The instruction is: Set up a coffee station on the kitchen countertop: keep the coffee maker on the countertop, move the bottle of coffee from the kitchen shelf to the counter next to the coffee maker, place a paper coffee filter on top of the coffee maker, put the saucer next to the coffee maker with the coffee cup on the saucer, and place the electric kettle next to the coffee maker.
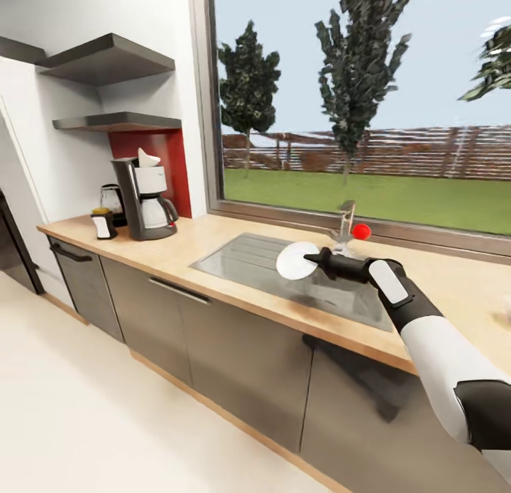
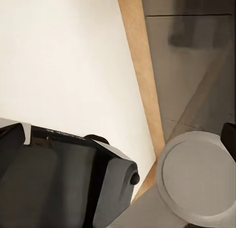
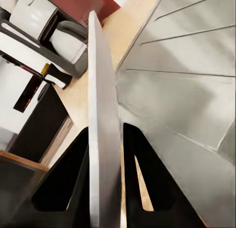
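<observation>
The coffee maker (image 1: 147,198) sat at the counter's (image 1: 213,241) left end with the filter (image 1: 147,158) on top, kettle (image 1: 111,200) behind-left, bottle (image 1: 103,223) just left. Saucer (image 1: 297,260) was over the sink (image 1: 270,262), well right.

A domestic kitchen, rendered in simulation. A long light wood-grain worktop (image 1: 213,241) runs over grey cabinet fronts (image 1: 234,351) with bar handles; a steel sink (image 1: 262,262) with a tap (image 1: 345,226) is set into it below a wide window (image 1: 362,102) giving on a lawn, trees and a fence. At the worktop's far left end stand a coffee maker (image 1: 145,198), an electric kettle (image 1: 111,202) and a bottle of coffee (image 1: 103,223), beneath two dark wall shelves (image 1: 113,88) and a red back panel (image 1: 170,170).
</observation>
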Robot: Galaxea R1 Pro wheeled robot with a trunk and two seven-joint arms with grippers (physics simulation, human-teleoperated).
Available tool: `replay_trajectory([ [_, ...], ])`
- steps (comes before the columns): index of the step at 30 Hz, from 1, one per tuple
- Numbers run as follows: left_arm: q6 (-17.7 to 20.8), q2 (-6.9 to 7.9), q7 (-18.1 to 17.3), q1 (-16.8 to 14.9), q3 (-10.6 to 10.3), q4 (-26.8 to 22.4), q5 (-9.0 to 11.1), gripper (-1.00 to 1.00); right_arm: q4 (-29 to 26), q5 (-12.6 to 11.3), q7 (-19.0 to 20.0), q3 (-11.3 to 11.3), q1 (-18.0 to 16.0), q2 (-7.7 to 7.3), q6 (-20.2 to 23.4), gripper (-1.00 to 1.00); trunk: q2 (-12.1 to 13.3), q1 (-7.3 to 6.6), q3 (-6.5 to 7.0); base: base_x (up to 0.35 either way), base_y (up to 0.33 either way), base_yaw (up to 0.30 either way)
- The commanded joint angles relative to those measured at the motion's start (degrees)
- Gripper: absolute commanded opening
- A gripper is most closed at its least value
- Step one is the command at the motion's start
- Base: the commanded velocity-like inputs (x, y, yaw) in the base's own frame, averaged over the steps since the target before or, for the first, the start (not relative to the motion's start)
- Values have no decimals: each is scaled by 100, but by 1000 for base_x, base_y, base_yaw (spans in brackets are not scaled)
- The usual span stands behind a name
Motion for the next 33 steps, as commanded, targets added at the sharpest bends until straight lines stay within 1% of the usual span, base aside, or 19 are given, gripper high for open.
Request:
replay_trajectory([
  [1, 60, 0, -14, -5, -22, 2, 34, 100, -1, 13, 35, 11, -5, -5, 9, -100, -4, 3, -6, 255, 258, 269],
  [17, 60, 2, -48, -5, -12, -1, 34, 100, -1, 13, 39, -7, -5, -12, 9, -100, -4, 3, -6, 257, 255, 262],
  [22, 60, 1, -49, -5, -12, -1, 34, 100, -1, 13, 39, -12, -5, -12, 10, -100, -4, 3, -6, 258, 254, 69],
  [33, 60, 5, -51, -5, -12, -1, 35, 100, -1, 1, 39, -19, -5, -21, 14, -100, -4, 3, -6, 261, 247, 6],
])
